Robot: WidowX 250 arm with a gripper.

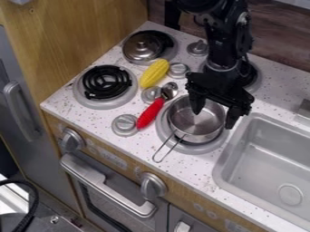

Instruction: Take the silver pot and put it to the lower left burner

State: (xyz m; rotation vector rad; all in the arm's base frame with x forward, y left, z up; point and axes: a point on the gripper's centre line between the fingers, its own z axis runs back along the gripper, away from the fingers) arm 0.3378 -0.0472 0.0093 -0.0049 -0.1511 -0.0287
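Just below gripper (214, 118), pot (192, 126), rim btwn tips

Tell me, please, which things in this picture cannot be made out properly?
All in the camera view:
- Coils under the silver pot: mostly hidden by it.
- Upper right burner: largely behind the arm.
- Upper left burner: partly covered by the metal lid.
- Sink's far side: cut off by the right edge.
- Whether the tool touches the pot: too fine to tell.
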